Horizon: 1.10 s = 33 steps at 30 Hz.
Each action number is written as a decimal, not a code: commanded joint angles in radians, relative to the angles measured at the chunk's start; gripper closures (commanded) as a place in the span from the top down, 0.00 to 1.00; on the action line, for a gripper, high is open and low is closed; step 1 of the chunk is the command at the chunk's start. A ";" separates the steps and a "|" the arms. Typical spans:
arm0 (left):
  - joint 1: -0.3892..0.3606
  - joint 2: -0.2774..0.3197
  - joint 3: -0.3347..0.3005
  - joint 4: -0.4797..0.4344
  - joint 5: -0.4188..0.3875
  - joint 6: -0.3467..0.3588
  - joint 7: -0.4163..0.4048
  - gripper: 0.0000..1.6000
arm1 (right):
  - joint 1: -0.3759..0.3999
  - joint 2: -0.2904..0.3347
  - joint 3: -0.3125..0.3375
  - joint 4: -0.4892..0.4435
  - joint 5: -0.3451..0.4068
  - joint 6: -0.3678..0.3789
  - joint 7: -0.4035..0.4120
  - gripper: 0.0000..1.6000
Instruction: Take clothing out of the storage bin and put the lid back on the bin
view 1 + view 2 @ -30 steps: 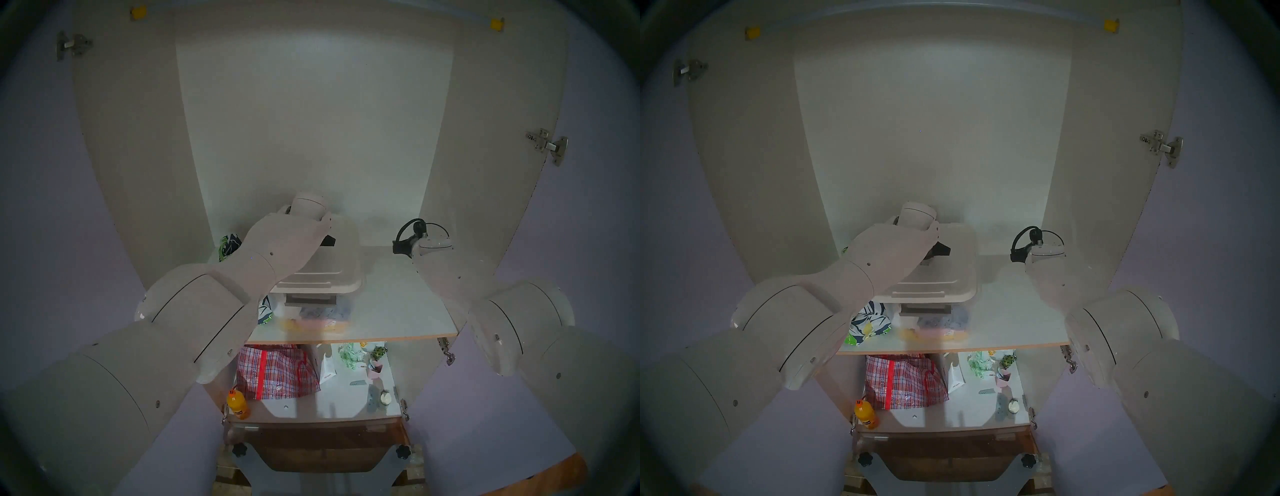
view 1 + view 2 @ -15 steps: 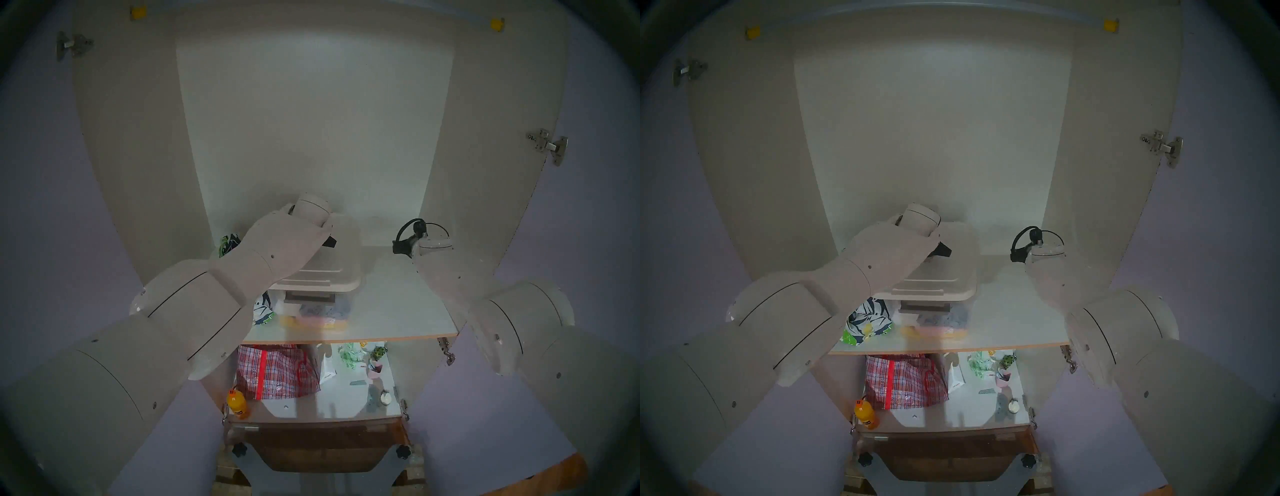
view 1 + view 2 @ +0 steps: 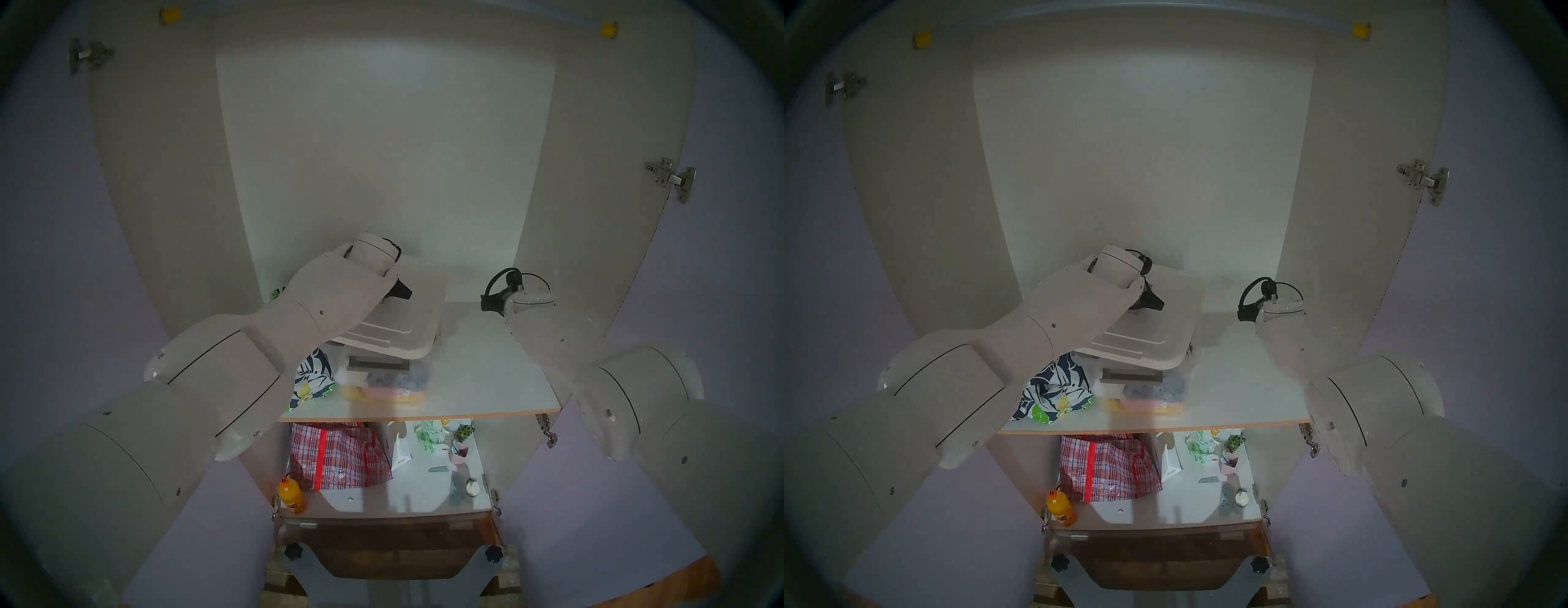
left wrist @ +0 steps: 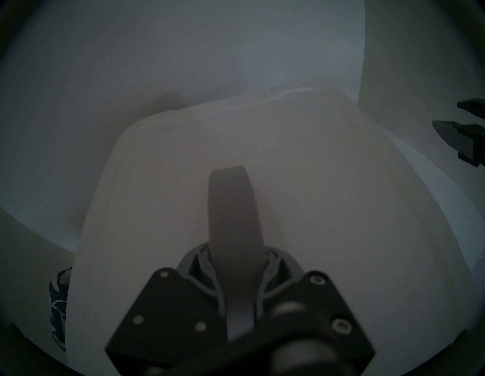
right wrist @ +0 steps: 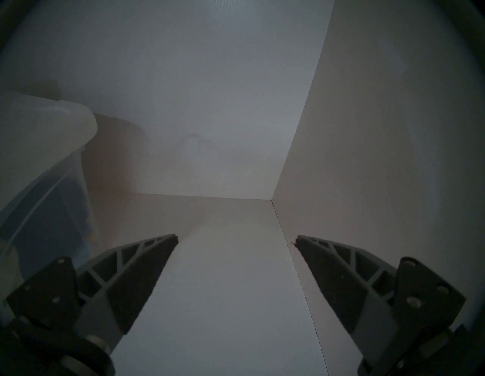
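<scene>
My left pincer [image 4: 237,302] is clamped on the grey handle [image 4: 232,210] in the middle of the lid [image 3: 407,314], a smooth white plastic slab with rounded corners and ridged edges. The lid hangs tilted over the bin [image 3: 394,378], not seated: its near left corner sits high, its right side dips toward the bin's rim. The bin is a clear, glossy rectangular box with a grey latch [image 3: 377,363] on its front wall; folded cloth in blue, pink and yellow shows blurred through the plastic.

The clothing [image 3: 1055,390] is out of the bin, a soft crumpled heap of navy-and-white leaf print with lime and yellow patches, lying on the shelf [image 3: 488,373] just beside the bin's left wall, near the shelf's front edge and partly under my left forearm.

My right pincer [image 5: 236,244] stands wide apart and holds nothing. Its ribbed dark fingers [image 5: 147,252] hover above bare matte shelf board, with the cupboard's right wall near on one side and the bin's corner on the other. The shelf to the right of the bin is open, flat laminate up to the back panel.

On the lower shelf sit a red-checked woven bag [image 3: 339,454] and an orange bottle [image 3: 291,494].
</scene>
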<state>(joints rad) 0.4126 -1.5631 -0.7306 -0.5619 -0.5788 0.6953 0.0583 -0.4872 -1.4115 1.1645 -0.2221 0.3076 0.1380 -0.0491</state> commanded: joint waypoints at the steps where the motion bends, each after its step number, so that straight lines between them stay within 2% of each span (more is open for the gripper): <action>1: -0.069 -0.036 -0.042 0.031 -0.018 0.009 0.022 0.00 | 0.034 0.001 0.002 -0.018 -0.001 -0.018 -0.002 1.00; 5: -0.079 -0.060 -0.075 0.070 -0.019 0.004 0.047 0.00 | 0.034 0.001 0.004 -0.018 -0.003 -0.018 -0.002 1.00; 14: -0.097 -0.086 -0.087 0.080 -0.026 0.004 0.072 0.00 | 0.033 0.001 0.007 -0.018 -0.006 -0.016 -0.001 1.00; 15: -0.096 -0.090 -0.110 0.085 -0.049 0.009 0.066 0.00 | 0.033 0.001 0.007 -0.018 -0.006 -0.016 -0.001 1.00; 23: -0.100 -0.095 -0.092 0.091 -0.033 0.007 0.076 0.00 | 0.033 0.000 0.011 -0.017 -0.010 -0.018 -0.001 1.00; 28: -0.097 -0.105 -0.110 0.110 -0.045 0.019 0.115 0.00 | 0.034 0.000 0.013 -0.017 -0.013 -0.019 -0.001 1.00; 33: -0.092 -0.118 -0.143 0.118 -0.061 0.043 0.187 0.00 | 0.034 -0.001 0.017 -0.016 -0.016 -0.019 0.000 1.00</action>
<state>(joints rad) 0.3672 -1.6565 -0.8496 -0.4286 -0.6291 0.7216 0.1976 -0.4873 -1.4130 1.1792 -0.2210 0.2923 0.1379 -0.0478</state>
